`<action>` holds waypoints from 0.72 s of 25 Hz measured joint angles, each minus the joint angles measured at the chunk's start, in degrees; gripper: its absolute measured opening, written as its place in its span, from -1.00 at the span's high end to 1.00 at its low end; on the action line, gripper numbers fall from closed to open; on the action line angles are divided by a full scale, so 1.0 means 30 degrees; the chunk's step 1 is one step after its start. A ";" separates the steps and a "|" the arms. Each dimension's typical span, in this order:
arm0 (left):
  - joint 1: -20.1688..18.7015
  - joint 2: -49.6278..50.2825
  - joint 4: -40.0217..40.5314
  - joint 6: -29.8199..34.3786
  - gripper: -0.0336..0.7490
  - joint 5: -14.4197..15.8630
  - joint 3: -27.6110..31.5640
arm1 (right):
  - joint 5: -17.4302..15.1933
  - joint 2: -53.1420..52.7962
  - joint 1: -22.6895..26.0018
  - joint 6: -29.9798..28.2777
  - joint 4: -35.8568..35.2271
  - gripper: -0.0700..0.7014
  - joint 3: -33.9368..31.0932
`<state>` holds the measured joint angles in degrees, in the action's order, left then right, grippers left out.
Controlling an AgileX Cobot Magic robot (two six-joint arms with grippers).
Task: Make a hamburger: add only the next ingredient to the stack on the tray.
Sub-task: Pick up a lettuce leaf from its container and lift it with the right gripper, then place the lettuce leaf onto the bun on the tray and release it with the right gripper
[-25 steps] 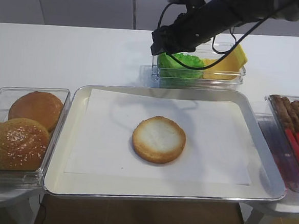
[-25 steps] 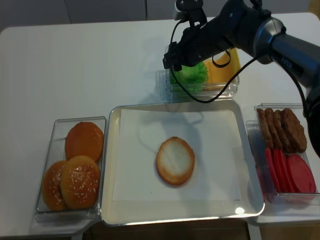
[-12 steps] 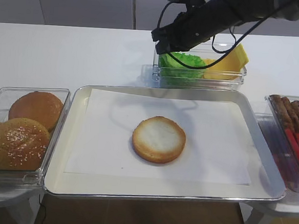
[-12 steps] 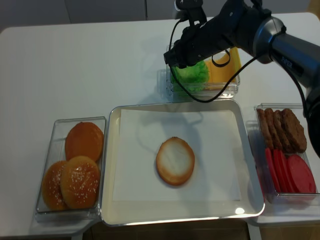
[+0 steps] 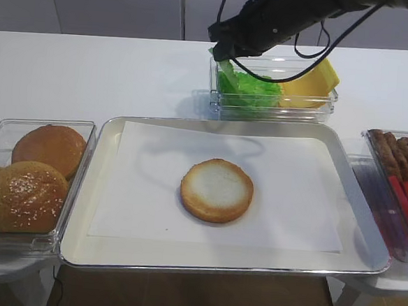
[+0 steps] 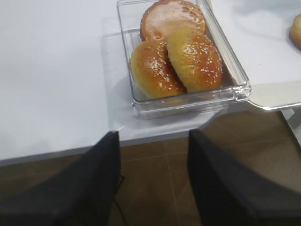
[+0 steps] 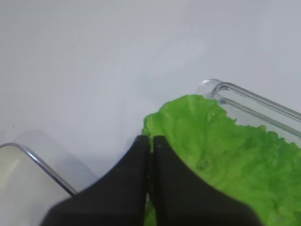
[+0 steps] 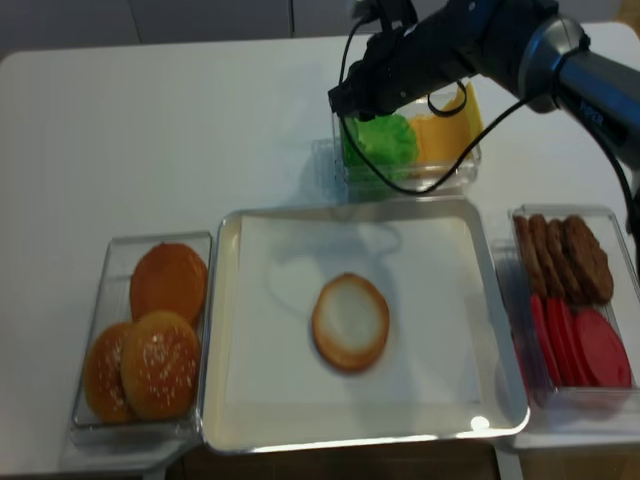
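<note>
Right gripper [image 7: 150,143] pinching edge of lettuce leaf [image 7: 221,155] over clear box [image 5: 272,95]; left gripper jaws standing wide; bun bottom [image 5: 217,190] sitting on tray [image 5: 84,208].

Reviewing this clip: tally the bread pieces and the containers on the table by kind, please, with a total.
Sesame bun tops in the left box: 2, plus 1 plain bun
Bun bottom half on the tray: 1
Silver tray: 1
Clear plastic boxes: 3 — buns, lettuce and cheese, patties and red slices
Total: 8
</note>
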<state>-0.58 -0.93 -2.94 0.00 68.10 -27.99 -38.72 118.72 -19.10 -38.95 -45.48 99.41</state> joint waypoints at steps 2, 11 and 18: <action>0.0000 0.0000 0.0000 0.0000 0.01 0.0000 0.0000 | -0.0258 -0.0245 0.0000 0.0000 0.0074 0.80 0.0000; 0.0000 0.0000 0.0000 0.0000 0.01 0.0000 0.0000 | -0.1786 -0.2939 0.0000 0.1350 0.1868 0.80 0.0000; 0.0000 0.0000 0.0000 0.0000 0.01 0.0000 0.0000 | -0.4894 -0.5576 0.0000 0.4514 0.4133 0.80 0.0000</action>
<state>-0.58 -0.93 -2.94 0.00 68.10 -27.99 -53.40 101.99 -19.10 -25.40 -33.09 99.41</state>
